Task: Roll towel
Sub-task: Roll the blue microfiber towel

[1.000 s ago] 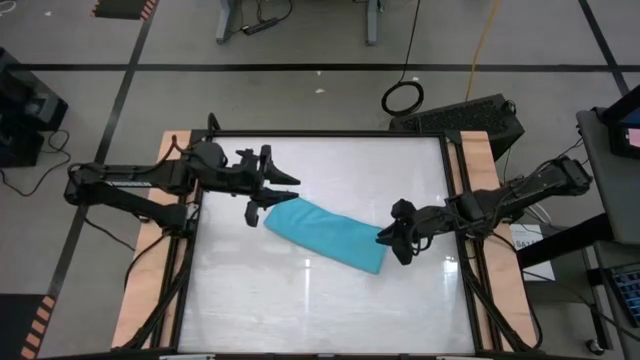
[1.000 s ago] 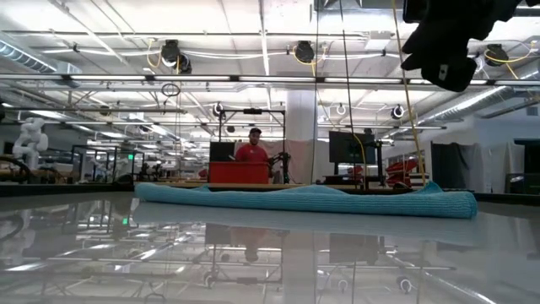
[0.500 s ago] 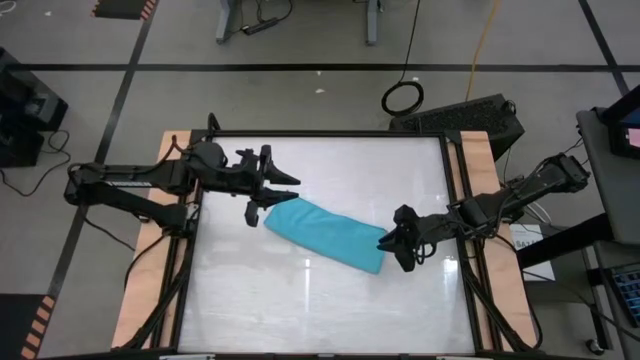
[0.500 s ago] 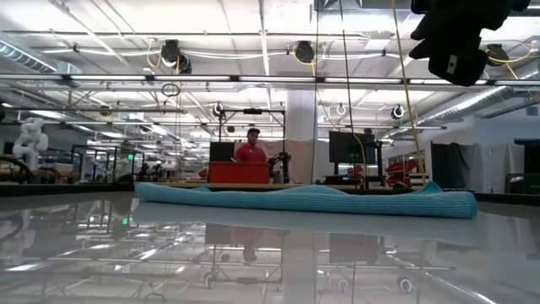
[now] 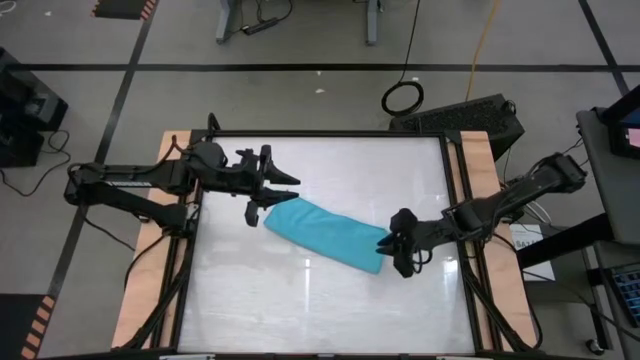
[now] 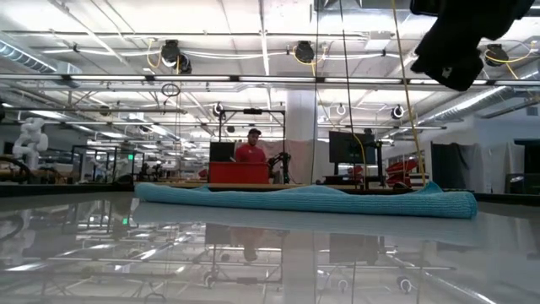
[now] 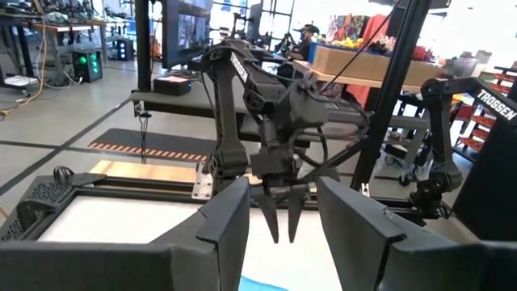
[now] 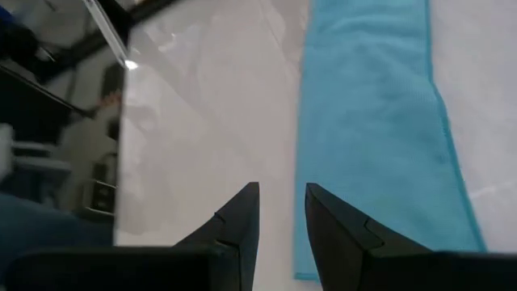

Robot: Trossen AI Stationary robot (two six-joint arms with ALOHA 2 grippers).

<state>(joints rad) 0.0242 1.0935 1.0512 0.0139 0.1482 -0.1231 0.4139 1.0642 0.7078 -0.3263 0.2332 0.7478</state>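
**Turquoise towel folded long, roll not yet begun**

Turquoise cloth, the towel (image 5: 325, 235), lying as a long narrow strip across the middle of the glossy white tabletop (image 5: 300, 310), slanted from the left arm's side toward the right arm's side. Flat along its whole length in the low view, no curl raised at either end.

Nearest the camera side: right pincer (image 5: 398, 243) poised at the towel's right-hand end, raised clear of the cloth in the low view. Fingers (image 8: 242, 217) parted by a narrow gap, nothing between them; towel edge directly ahead, just off to one side.

Farther back: left pincer (image 5: 262, 203) hovering at the towel's other end, just beside its corner. Fingers (image 7: 226, 222) spread moderately, holding nothing.

Beyond the tabletop: a person in red (image 6: 252, 150) at a distant bench, well apart from the work.

Step in hand, by judgement: positioning over one short end before the first tuck. Next move likely calls for lowering the right pincer onto that end, pinching the edge, and turning it over toward the far end, with the other end kept from sliding on the slick surface.
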